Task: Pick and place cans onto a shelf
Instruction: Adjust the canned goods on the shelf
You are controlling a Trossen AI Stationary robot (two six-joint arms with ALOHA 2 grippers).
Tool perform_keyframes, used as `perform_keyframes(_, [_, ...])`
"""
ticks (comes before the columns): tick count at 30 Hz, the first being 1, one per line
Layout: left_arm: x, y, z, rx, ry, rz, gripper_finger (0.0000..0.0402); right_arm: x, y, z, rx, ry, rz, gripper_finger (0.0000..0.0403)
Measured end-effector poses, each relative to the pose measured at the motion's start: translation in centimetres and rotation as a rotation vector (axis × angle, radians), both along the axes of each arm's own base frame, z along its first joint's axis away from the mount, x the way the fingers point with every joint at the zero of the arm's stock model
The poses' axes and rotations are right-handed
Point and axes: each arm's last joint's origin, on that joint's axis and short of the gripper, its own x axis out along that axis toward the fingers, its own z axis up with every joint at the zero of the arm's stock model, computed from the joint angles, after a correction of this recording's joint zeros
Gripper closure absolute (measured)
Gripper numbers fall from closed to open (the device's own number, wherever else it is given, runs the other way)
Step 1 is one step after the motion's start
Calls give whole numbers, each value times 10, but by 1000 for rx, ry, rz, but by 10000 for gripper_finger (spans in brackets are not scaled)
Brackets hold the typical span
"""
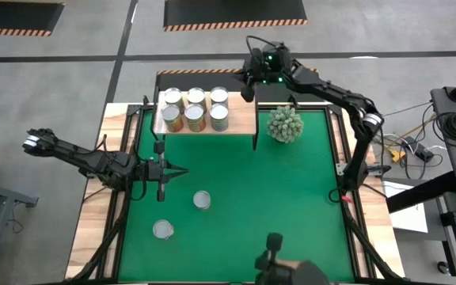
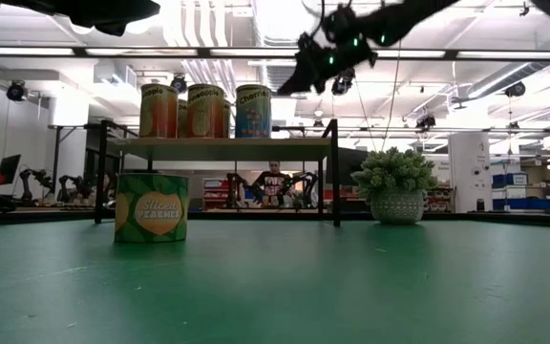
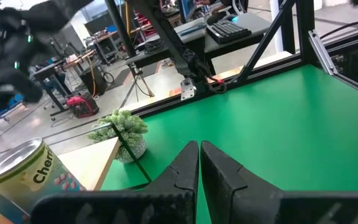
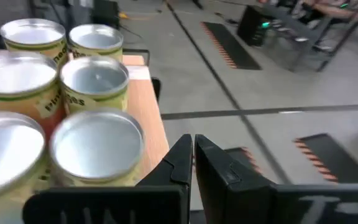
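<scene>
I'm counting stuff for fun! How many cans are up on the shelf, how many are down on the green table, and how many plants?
Cans on the shelf: 6
Cans on the green table: 2
Potted plants: 1
Total: 9

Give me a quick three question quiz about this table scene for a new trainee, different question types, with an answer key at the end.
1. How many cans stand on the shelf, and how many on the green mat?
2. True or false: the right gripper is holding a can.
3. Multiple choice: the potted plant stands
A. on the shelf
B. on the mat beside the shelf
C. on the floor

Key
1. Six on the shelf, in two rows of three; two on the mat, one near the middle and one nearer the front edge.
2. False. Its fingers are shut and empty, beside the shelf's far end. The left gripper is shut and empty too, over the mat.
3. B
</scene>
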Motion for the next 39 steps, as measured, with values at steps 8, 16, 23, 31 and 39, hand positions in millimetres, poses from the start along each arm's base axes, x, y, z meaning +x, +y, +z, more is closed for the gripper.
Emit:
perform_keyframes(8, [0,0,0,4,-1,-1,402,18,-37,-56,92,-9,81,394])
perform_keyframes(16, [0,0,0,7,-1,-1,402,20,-35,-61,147,-31,200,394])
perform_keyframes(23, [0,0,0,3,0,0,402,21,-25,-50,138,-49,238,394])
perform_keyframes(31, [0,0,0,0,0,0,402,21,-24,-52,147,-32,239,394])
perform_keyframes(39, [0,0,0,0,0,0,402,21,-24,-52,147,-30,246,394])
